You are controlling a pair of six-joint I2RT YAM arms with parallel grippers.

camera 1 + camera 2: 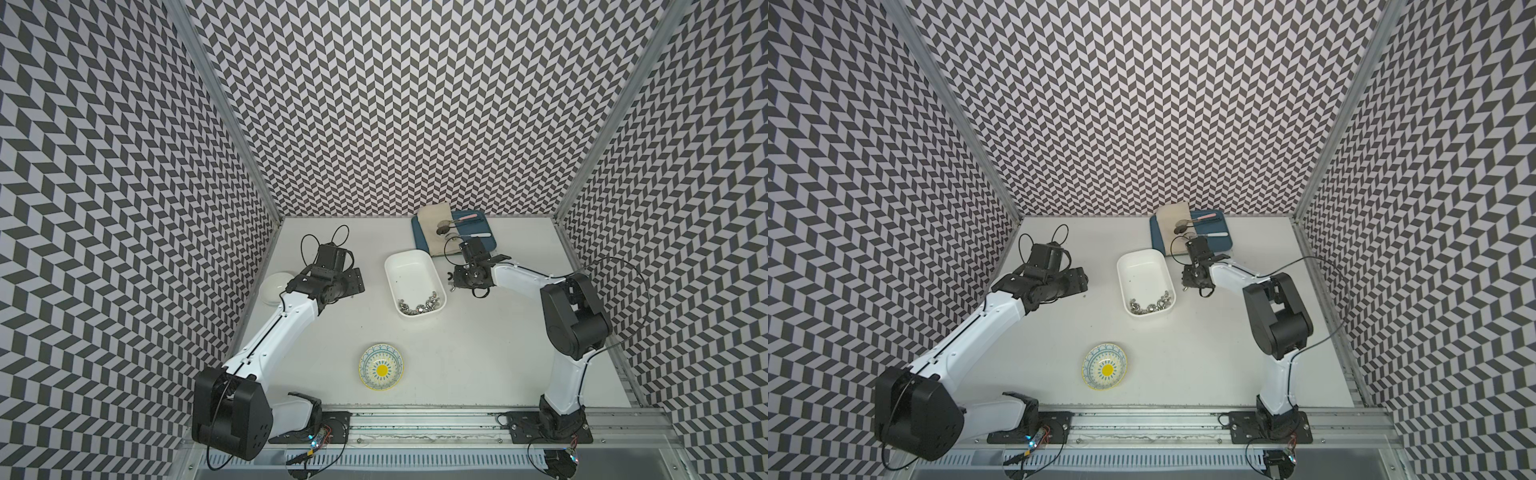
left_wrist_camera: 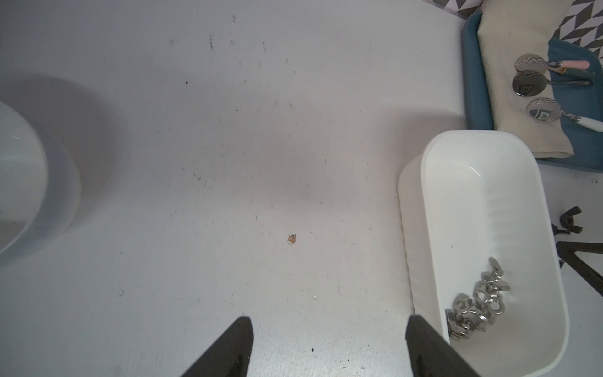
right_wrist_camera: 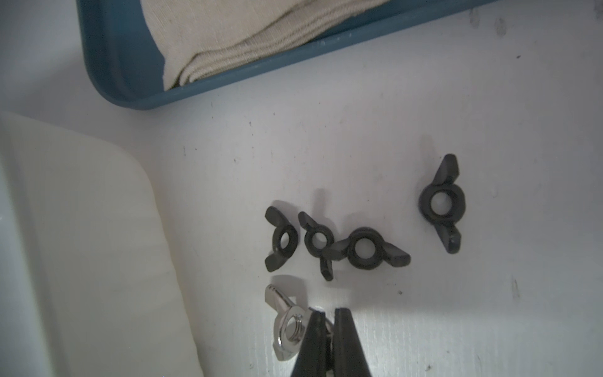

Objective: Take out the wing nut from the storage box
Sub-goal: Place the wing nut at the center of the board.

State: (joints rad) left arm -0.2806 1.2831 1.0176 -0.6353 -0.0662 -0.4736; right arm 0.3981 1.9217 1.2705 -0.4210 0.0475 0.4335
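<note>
R gripper (image 3: 329, 315) is clamped on one wing of a silver wing nut (image 3: 287, 329). It's outside the storage box (image 1: 411, 276), over the surface (image 3: 391, 130) and just beside four black nuts (image 3: 362, 249). I'd lower gently, let go on a bare patch w/o knocking those, then lift straight up. L gripper (image 2: 329, 323) has its jaws apart, holding nothing.
</note>
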